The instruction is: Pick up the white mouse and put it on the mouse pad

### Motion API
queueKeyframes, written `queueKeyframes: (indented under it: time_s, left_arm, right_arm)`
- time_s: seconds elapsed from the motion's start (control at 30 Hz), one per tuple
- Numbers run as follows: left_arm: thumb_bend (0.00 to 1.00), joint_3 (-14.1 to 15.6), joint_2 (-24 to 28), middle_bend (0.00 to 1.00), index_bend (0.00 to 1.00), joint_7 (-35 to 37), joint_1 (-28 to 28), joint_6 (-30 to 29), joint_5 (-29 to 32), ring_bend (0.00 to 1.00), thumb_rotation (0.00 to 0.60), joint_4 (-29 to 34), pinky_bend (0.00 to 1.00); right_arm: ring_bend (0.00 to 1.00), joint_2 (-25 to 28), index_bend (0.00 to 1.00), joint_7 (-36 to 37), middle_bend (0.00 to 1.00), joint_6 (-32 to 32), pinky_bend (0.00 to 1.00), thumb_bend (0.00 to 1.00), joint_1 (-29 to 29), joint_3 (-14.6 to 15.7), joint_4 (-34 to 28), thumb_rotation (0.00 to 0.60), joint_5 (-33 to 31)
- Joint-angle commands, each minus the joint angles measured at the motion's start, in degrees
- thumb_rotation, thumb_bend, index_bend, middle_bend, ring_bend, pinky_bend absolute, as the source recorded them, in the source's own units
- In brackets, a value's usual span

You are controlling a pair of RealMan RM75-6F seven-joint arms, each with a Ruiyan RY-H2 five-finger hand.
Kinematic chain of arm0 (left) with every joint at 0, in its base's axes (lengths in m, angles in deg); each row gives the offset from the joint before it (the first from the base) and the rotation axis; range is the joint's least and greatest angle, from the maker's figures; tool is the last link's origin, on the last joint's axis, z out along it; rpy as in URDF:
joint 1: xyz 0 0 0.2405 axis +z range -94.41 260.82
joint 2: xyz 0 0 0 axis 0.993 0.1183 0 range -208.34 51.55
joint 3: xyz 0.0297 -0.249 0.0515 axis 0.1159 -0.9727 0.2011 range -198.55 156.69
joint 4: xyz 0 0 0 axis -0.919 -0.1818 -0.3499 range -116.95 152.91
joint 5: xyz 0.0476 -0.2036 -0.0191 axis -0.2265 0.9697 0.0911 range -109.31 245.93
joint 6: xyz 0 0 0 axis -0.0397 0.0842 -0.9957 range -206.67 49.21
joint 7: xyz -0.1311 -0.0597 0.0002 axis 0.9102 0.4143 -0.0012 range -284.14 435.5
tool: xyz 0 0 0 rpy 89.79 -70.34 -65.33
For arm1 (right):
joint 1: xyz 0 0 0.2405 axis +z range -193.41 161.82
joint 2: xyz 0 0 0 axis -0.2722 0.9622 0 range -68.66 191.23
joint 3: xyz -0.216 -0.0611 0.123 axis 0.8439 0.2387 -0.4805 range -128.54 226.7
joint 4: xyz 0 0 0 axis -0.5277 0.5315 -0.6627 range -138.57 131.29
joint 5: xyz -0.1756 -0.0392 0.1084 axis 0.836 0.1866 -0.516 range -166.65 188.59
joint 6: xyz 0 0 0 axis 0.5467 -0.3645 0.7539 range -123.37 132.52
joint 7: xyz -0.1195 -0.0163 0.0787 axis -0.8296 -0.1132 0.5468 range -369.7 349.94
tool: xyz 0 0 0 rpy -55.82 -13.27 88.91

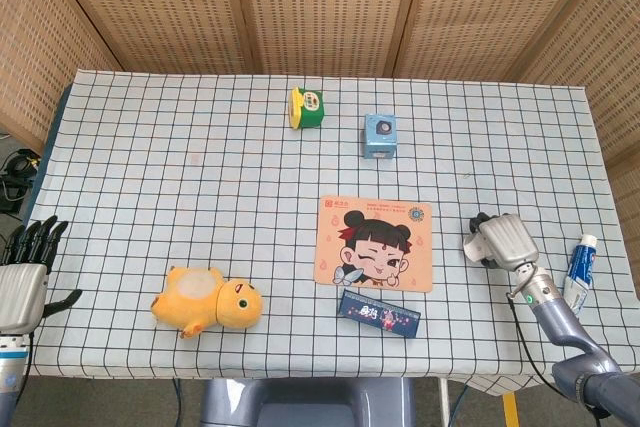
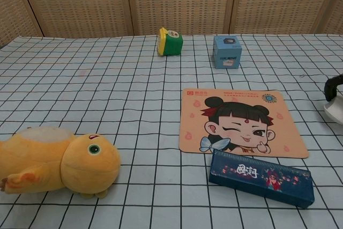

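Right hand (image 1: 503, 240) curls over white mouse (image 1: 474, 246) on surface right of mouse pad (image 1: 375, 243); grip looks closed. Squeeze sides firmly, lift straight, then move left. Left hand (image 1: 22, 277) idle, fingers spread.

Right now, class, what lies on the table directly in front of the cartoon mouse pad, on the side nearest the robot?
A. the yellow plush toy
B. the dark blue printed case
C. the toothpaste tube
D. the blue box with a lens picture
B: the dark blue printed case lies along the near edge of the mouse pad, as the chest view also shows.
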Motion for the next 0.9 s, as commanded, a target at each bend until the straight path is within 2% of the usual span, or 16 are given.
queueKeyframes:
  time_s: [0.03,0.2,0.33,0.63,0.9]
  left_arm:
    - [0.0,-0.05,0.02,0.0,0.0,0.17,0.04,-0.09,0.04,0.0,0.6,-0.01,0.0]
    - [0.0,-0.15,0.16,0.0,0.0,0.72,0.06,-0.05,0.2,0.0,0.6,-0.08,0.0]
    - [0.0,-0.23,0.12,0.0,0.0,0.79,0.04,-0.01,0.33,0.0,0.6,-0.32,0.0]
    - [0.0,-0.5,0.47,0.0,0.0,1.75,-0.06,0.44,0.93,0.0,0.6,-0.41,0.0]
    - [0.0,-0.46,0.77,0.0,0.0,3.03,-0.52,2.1,1.68,0.0,0.6,-1.11,0.0]
  right_arm:
    - [0.6,0.73,0.8,-0.79,0.63,-1.29,0.64,0.22,0.69,-0.6,-1.49,0.6,0.86]
    - [0.6,1.67,0.8,-3.59,0.63,-2.71,0.64,0.22,2.45,-1.15,-4.76,0.6,2.76]
    - [0.6,1.11,0.8,-8.87,0.63,-3.79,0.64,0.22,5.1,-1.13,-5.7,0.6,6.05]
    - [0.6,-1.11,0.8,-14.2,0.63,-1.71,0.64,0.21,11.49,-1.95,-8.25,0.6,9.94]
    - [0.6,-2.98,0.8,-14.05,0.63,-1.9,0.64,0.21,17.16,1.37,-8.49,0.6,18.03]
